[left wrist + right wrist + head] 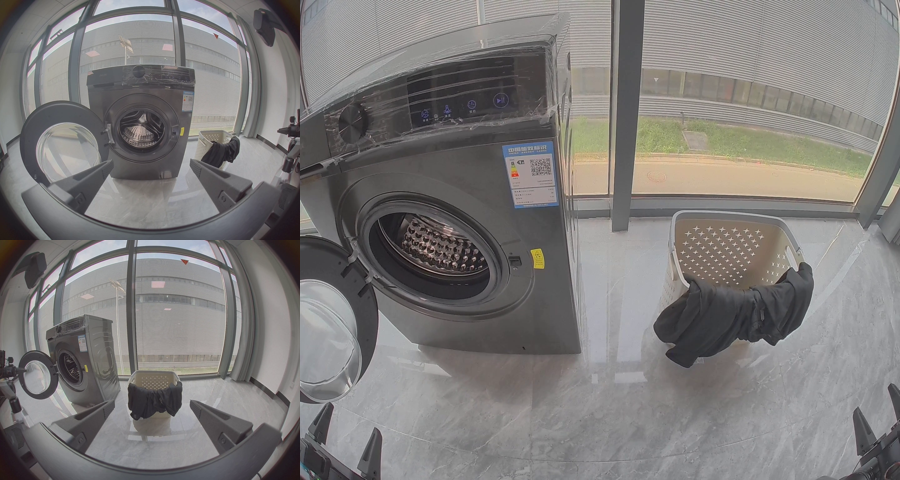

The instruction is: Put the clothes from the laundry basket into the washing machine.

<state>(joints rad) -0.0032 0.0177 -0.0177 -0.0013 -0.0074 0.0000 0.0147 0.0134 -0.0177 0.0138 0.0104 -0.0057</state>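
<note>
A grey washing machine [456, 187] stands at the left with its round door [328, 325] swung open and the steel drum [440, 250] bare inside. To its right a cream laundry basket [731, 247] sits on the floor by the window. A dark garment [731, 315] hangs over the basket's near rim and down its front. My left gripper [345, 440] is low at the near left, open, holding nothing. My right gripper [878, 415] is low at the near right, open, short of the basket. The left wrist view faces the washing machine [140, 125]; the right wrist view faces the basket [155, 380] and garment [154, 399].
Glossy grey marble floor [612, 412] spreads between the grippers, the machine and the basket. Tall window panes and a grey pillar [626, 112] stand behind. The open door juts out toward my left arm.
</note>
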